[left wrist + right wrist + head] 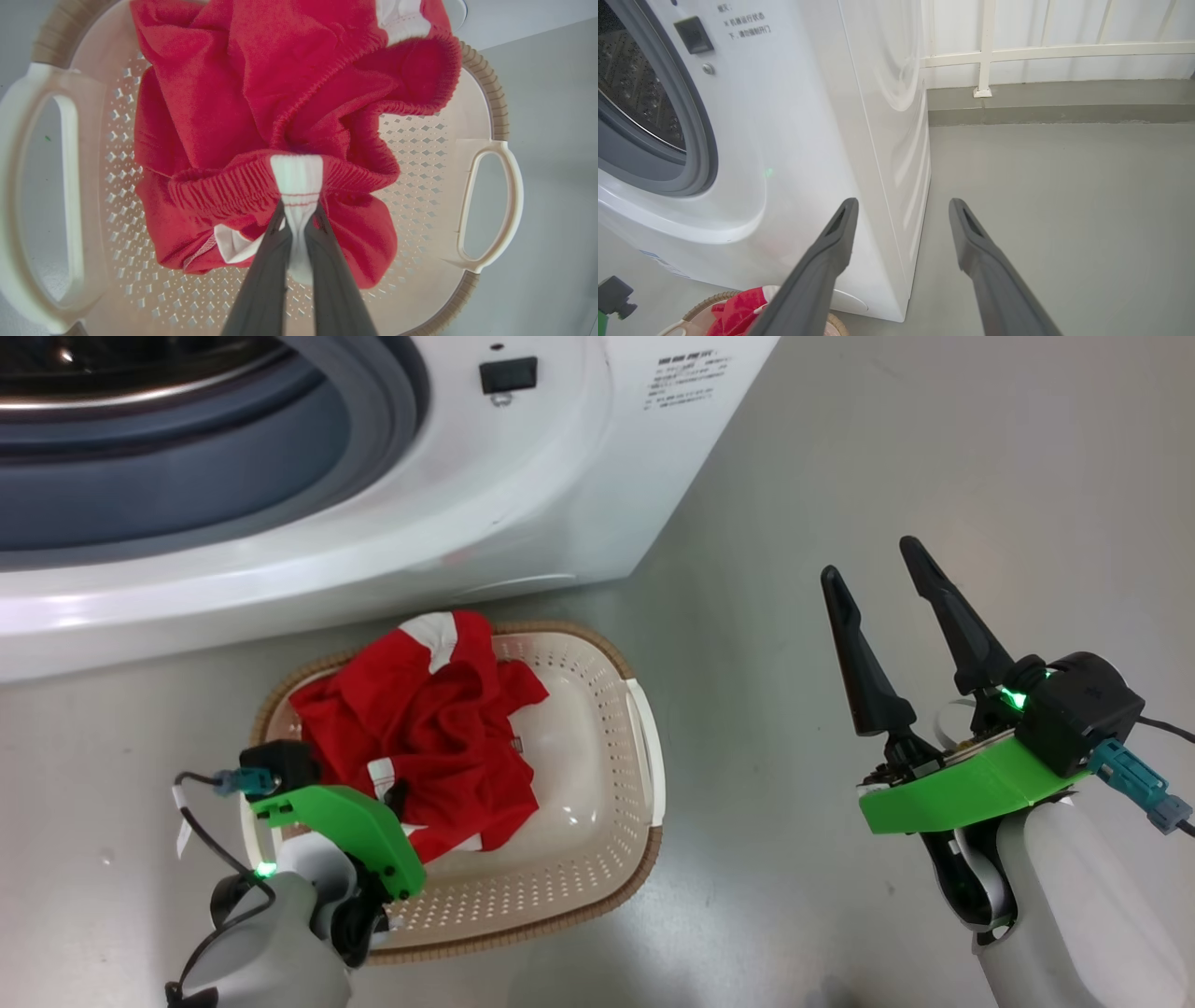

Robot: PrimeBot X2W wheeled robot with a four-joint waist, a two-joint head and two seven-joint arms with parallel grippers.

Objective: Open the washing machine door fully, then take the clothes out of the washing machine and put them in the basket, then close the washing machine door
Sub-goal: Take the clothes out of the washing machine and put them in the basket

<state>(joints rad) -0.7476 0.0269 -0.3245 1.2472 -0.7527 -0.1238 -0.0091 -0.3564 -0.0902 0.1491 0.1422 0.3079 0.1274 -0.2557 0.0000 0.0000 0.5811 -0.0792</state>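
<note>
1. Heap of clothes [429,728], bright red with white bands, lies in the basket [597,709], piled toward its left half and reaching the rim nearest the washing machine [523,476].
2. The basket stands on the floor [840,448], just in front of the washing machine's lower front edge; its right half is bare.
3. The left arm comes in over the basket's near left corner, forearm low, its end tipped so that the left tool [299,219] points down into the heap.
4. The left tool is closed on the clothes: its two dark fingers [264,280] pinch a white ribbed band at a gathered red hem.
5. The right arm rises from the lower right over bare floor, well apart from the basket.
6. The right tool [870,560] stands wide open and holds nothing, its fingers pointing toward the washing machine's front corner.
7. The washing machine's opening shows a grey-blue rubber ring [187,485] and the steel drum [630,79].
</note>
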